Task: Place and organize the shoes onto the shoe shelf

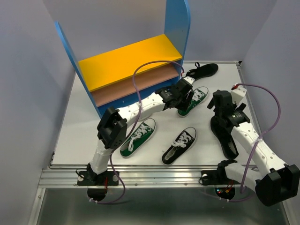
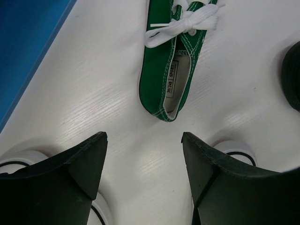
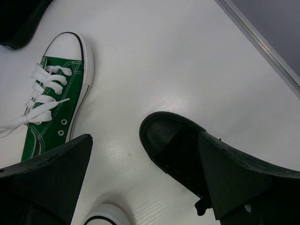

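The shoe shelf [image 1: 126, 58] stands at the back left, with nothing on either board. On the table lie a green sneaker [image 1: 138, 137], a black sneaker with white laces [image 1: 179, 145], a second green sneaker [image 1: 196, 99], an all-black shoe [image 1: 204, 71] at the back and another all-black shoe [image 1: 224, 136] under the right arm. My left gripper [image 1: 186, 95] hovers open just behind the heel of the second green sneaker [image 2: 171, 75], holding nothing [image 2: 144, 136]. My right gripper [image 3: 144, 136] is open above the toe of the all-black shoe [image 3: 171, 140], its right finger over the shoe.
The shelf's blue front base is close on the left of the left gripper. The table's metal edge [image 3: 262, 42] runs just right of the right gripper. The back all-black shoe [image 2: 293, 75] lies near the green sneaker [image 3: 56, 108].
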Robot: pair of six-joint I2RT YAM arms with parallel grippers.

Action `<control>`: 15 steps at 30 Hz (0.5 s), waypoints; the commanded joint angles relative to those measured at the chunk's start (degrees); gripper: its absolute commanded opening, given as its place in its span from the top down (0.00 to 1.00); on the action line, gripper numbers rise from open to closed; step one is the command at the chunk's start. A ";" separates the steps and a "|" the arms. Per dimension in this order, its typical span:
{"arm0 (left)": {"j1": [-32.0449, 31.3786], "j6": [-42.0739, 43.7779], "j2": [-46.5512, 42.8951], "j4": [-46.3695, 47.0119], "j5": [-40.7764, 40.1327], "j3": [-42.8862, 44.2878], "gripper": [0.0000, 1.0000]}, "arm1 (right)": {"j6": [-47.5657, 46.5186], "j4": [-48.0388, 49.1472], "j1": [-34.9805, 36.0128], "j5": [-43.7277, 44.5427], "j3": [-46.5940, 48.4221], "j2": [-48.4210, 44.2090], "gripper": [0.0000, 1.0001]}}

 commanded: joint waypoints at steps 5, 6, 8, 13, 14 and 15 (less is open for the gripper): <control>-0.06 -1.18 4.03 0.46 3.64 6.08 0.28 | -1.28 -0.35 -0.12 1.57 2.23 -4.44 0.00; 0.03 -1.36 4.73 0.55 3.73 6.43 0.28 | -1.28 -0.44 -0.12 1.57 2.23 -4.44 0.00; 0.38 -2.15 6.93 0.55 3.12 7.92 0.30 | -1.02 -0.70 -0.12 1.57 2.05 -4.09 0.00; 1.00 -3.03 9.83 2.03 3.20 10.12 0.33 | -0.84 -0.70 -0.12 1.05 1.88 -3.65 0.00; 1.09 -3.03 10.45 2.39 3.29 10.21 0.33 | -0.93 -0.70 -0.12 0.87 1.87 -3.56 0.00; 1.09 -3.03 10.80 2.83 3.12 10.30 0.36 | -1.02 -0.70 -0.12 0.87 1.87 -3.47 0.00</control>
